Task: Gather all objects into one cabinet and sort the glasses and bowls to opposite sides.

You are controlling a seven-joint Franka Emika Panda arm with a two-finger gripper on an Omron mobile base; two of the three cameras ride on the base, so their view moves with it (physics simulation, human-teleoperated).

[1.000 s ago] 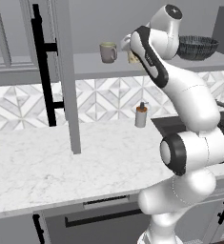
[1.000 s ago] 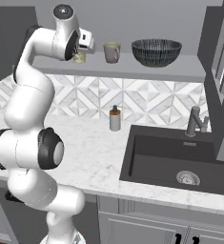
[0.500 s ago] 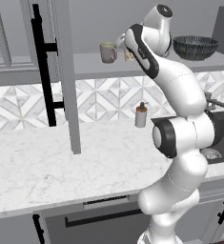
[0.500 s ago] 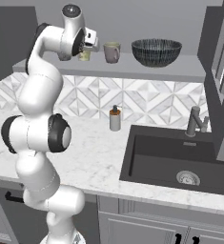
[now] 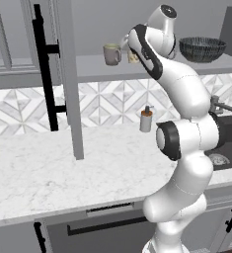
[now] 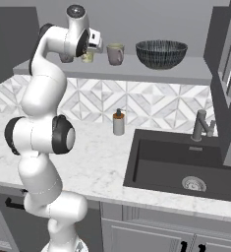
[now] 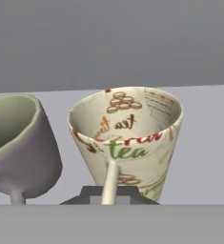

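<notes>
My gripper (image 7: 108, 193) is shut on the handle of a cream-yellow cup (image 7: 132, 138) printed with tea lettering. It holds the cup upright at the grey cabinet shelf (image 5: 88, 66). In the base views the hand hides most of this cup (image 5: 133, 57) (image 6: 88, 55), and the gripper (image 6: 91, 49) sits right at it. A taupe-grey mug (image 5: 111, 54) (image 6: 115, 54) (image 7: 18, 143) stands on the shelf close beside the cup. At the other end of the shelf sits a wide dark patterned bowl (image 5: 202, 49) (image 6: 161, 53).
The open grey cabinet door (image 5: 63, 74) with its black bar handle (image 5: 43, 69) hangs left of the shelf. On the marble counter below, a soap dispenser (image 5: 146, 120) (image 6: 118, 123) stands by the backsplash. Beside it are the dark sink (image 6: 186, 162) and the faucet (image 6: 201, 125).
The hand has carried the cream cup a little closer to the taupe mug. The arm's lower links have swung more upright. Mug and bowl have stayed put.
</notes>
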